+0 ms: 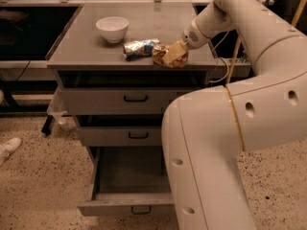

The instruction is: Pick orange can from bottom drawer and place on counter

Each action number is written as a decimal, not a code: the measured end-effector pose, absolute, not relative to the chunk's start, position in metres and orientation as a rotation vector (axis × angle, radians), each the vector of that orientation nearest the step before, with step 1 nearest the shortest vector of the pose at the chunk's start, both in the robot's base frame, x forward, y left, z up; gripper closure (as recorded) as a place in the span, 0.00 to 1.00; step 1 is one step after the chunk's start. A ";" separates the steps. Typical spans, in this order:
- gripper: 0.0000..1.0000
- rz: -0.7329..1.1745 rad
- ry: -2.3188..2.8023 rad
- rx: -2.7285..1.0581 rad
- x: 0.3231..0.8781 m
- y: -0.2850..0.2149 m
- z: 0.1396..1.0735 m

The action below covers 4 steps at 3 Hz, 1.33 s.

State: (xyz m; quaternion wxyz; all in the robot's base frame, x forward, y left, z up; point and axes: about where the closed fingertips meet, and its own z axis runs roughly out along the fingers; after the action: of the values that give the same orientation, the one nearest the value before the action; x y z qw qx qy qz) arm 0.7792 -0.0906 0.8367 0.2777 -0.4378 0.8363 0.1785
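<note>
— Where is the orange can [169,55] right now?

— On the counter [158,23], to the right of the white bowl [112,28] and nearer the front edge than the bowl is. It looks crumpled and sits low on the grey top.

— And the gripper [180,51]?

— Right of the bowl too, down at the can's right side. One pale finger [179,47] lies across the can, so it is clasping the orange can and has not let go.

— Anything between the bowl and the can?

— A crushed silver-and-blue can [139,48] on its side, in front of the bowl and a little to its right. Its right end is just beside the orange can; I cannot tell whether they touch.

— How does the arm [249,28] run?

— It reaches the gripper from the right of the bowl, then curves back and down into a thick white section that fills the near right.

— What about the bottom drawer [125,206]?

— Far below the bowl, pulled well out toward the camera, its small dark handle facing front. What shows of the inside is bare grey.

— And the drawers higher up?

— The two drawers [135,99] between it and the bowl are pushed in.

— Anything on the floor [43,186]?

— A light shoe [7,148], down and well to the left of the bowl, at the edge of view.
</note>
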 end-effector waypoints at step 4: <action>0.40 0.479 2.245 -1.175 0.779 -0.091 0.839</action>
State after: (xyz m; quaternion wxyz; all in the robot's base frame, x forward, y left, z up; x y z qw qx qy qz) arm 0.7792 -0.0905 0.8385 0.2776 -0.4378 0.8363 0.1786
